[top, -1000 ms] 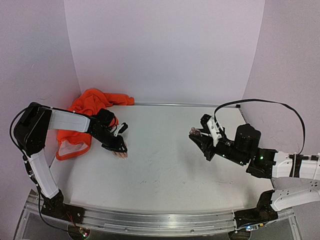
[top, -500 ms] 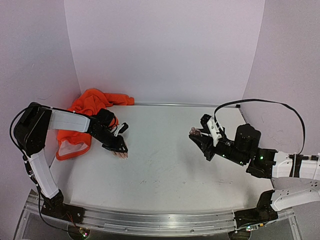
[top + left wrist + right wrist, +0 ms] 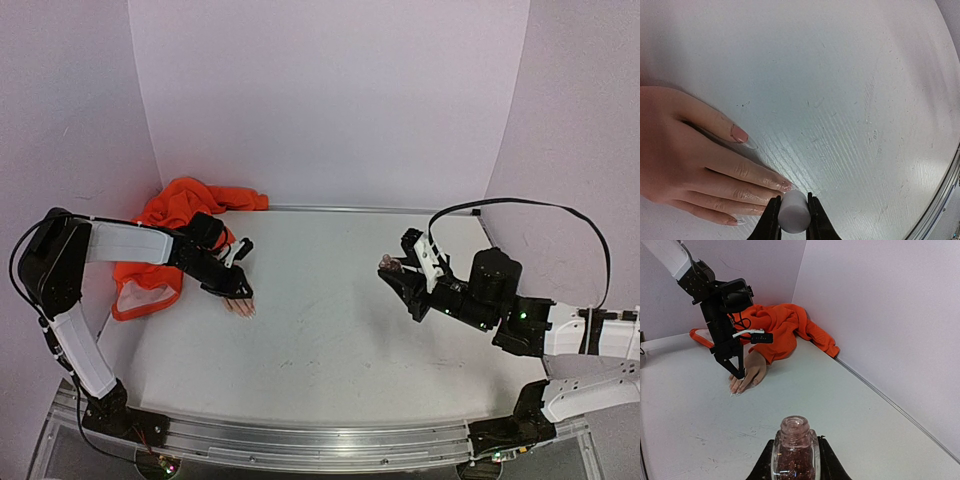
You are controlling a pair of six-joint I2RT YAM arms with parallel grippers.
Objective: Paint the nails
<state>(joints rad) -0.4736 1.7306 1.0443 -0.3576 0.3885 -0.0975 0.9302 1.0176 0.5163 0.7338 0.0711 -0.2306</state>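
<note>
Left claw [image 3: 793, 220] slightly leftward, nails [image 3: 739, 133] just beside.

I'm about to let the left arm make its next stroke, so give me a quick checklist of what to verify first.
1. White cap pinched in the left gripper: ok, held from both sides.
2. Mannequin hand flat on the table, nails facing up: ok.
3. Brush tip on one of the nails: cannot tell, bristles hidden behind the white cap.
4. Polish bottle upright and open in the right gripper: ok.
5. Arms apart: ok, opposite sides of the table in the top view.
</note>
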